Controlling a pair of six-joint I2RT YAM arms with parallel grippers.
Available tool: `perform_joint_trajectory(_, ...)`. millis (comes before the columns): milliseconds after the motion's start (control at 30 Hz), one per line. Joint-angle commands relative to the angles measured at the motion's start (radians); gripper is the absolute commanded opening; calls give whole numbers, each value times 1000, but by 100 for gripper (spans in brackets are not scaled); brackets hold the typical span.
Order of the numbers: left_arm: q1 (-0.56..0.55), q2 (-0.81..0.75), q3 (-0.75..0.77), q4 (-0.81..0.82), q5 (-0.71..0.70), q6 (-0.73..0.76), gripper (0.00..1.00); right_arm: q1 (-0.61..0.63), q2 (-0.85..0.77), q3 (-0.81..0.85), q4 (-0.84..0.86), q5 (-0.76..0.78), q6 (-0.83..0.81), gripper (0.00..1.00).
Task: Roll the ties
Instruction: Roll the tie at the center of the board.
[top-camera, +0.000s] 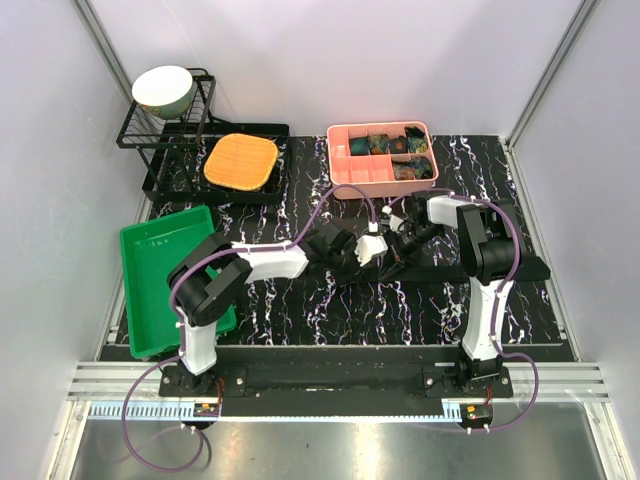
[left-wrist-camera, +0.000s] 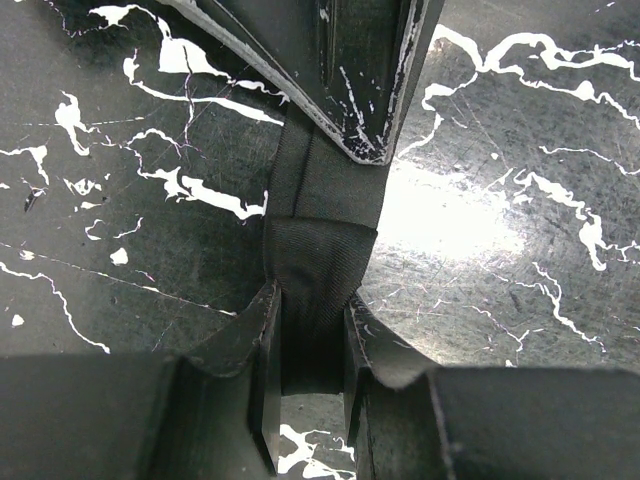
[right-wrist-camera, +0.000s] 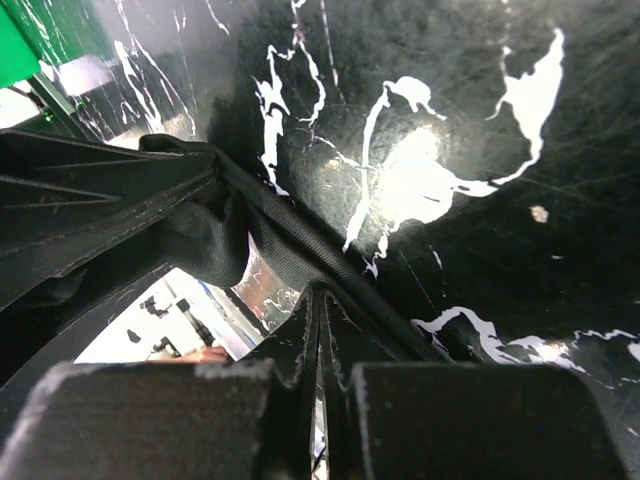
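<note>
There are two pincers, and one black tie (left-wrist-camera: 320, 250) is stretched between them, over the middle of the dark tabletop (top-camera: 330, 310). The left pincer (left-wrist-camera: 310, 330) is clamped on the tie, with one finger on each side of the cloth. The right pincer (right-wrist-camera: 320, 305) has its fingers pressed together. The tie runs right up to their tips and looks nipped there.

Further back is one pink box (top-camera: 350, 178). It has rolled ties (top-camera: 385, 145) in some of its little rooms, but they are too small to count. There is also one green tray (top-camera: 160, 250), one bowl (top-camera: 163, 88) sitting on one black rack (top-camera: 165, 135), and one orange pad (top-camera: 241, 162).

Only the view from above shows the box, the bowl and the pad. In that view the black tie is hard to pick out against the dark tabletop. The left wrist view shows the cloth folded over itself just above the fingers. The right wrist view shows a gap under the tie, so that part hangs off the tabletop.
</note>
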Motion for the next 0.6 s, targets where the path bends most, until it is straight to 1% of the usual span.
perform_joint_trajectory(0,24,-7,-5,-73,6,5,0,10,34,-8,64,163,10,3)
perform_joint_trajectory(100,37,-43,2,-59,37,36,1,10,40,-11,63,197,24,3)
perform_joint_trajectory(133,44,-53,7,-54,52,45,3,10,43,-11,66,203,33,2)
perform_joint_trajectory(200,52,-83,8,-33,83,70,4,10,48,-5,63,209,44,2)
perform_joint_trajectory(333,54,-94,13,-46,144,137,6,10,72,8,55,215,60,1)
perform_joint_trajectory(500,54,-59,17,-105,129,203,5,9,85,19,44,221,74,1)
perform_joint_trajectory(567,54,-31,37,-147,89,205,5,12,86,19,44,220,74,1)
